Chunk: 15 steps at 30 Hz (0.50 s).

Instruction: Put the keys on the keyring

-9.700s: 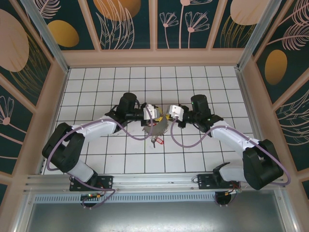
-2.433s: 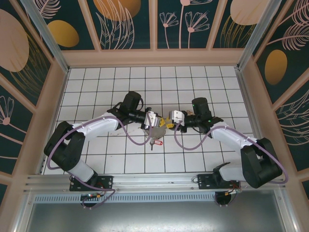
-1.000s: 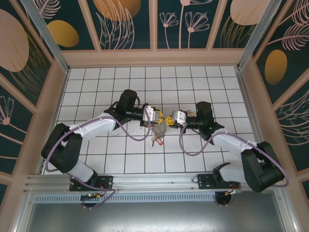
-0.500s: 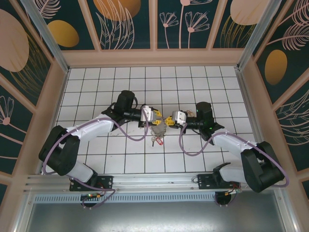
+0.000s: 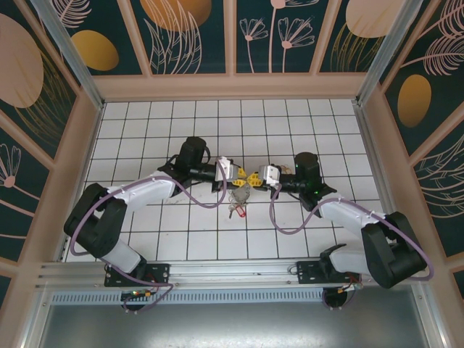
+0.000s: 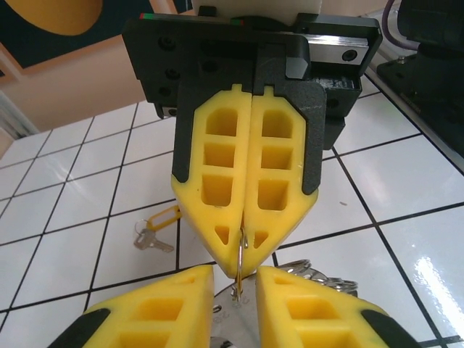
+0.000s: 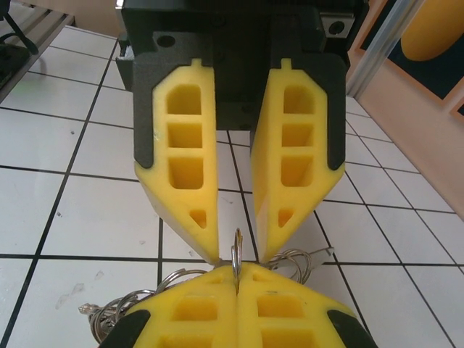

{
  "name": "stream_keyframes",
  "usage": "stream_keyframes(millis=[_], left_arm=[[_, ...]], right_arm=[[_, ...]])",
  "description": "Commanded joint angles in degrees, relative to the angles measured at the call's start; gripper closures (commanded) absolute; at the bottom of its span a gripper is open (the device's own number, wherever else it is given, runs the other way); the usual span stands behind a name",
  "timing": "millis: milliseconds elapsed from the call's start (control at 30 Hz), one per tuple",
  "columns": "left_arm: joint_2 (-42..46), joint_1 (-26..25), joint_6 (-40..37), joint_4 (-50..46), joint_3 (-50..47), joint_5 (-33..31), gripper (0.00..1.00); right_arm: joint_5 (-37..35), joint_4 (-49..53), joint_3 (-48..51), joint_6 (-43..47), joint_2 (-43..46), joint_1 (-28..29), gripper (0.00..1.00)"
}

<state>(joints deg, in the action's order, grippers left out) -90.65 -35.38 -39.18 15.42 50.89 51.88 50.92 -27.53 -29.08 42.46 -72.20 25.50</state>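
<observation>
Right fingers (image 6: pixel 217 181) stay clamped on the keyring (image 5: pixel 237 194). Left fingers (image 7: pixel 185 167), narrowed again, seemingly straddle it ungripped. The keys (image 6: pixel 148 238) are still unthreaded.

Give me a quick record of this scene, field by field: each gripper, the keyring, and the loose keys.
right gripper: shut on a thin wire loop of the keyring
left gripper: open, fingertips either side of that loop, gap visible
keyring: bunched by the grippers' tips, red tag toward the arm bases
keys: loose on the tiles, yellow tag, unheld
</observation>
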Motion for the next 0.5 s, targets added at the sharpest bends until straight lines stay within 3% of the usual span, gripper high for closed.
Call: stream_keyframes(millis=[0,200,367,467], left_arm=[[-1.6,-0.9,1.5,2.2,0.4,1.3,0.8],[-0.9,-1.0,0.7,1.9,-1.1,-1.4,0.85],[-0.8,-0.9,-3.4,-3.7,0.2,0.0,1.0],[-0.2,-1.0,-3.3,-2.5,-0.3,-0.9,1.0]], right_arm=[[3.3,-4.6,0.7,-1.4,-0.7,0.1,1.0],[3.0,-5.3,1.0,-1.7,-1.0,-0.1,1.0],[2.9,-5.8,1.5,-1.9,-1.1,0.0,1.0],[2.5,-3.6,1.0,-0.9,-1.1,0.0,1.0]])
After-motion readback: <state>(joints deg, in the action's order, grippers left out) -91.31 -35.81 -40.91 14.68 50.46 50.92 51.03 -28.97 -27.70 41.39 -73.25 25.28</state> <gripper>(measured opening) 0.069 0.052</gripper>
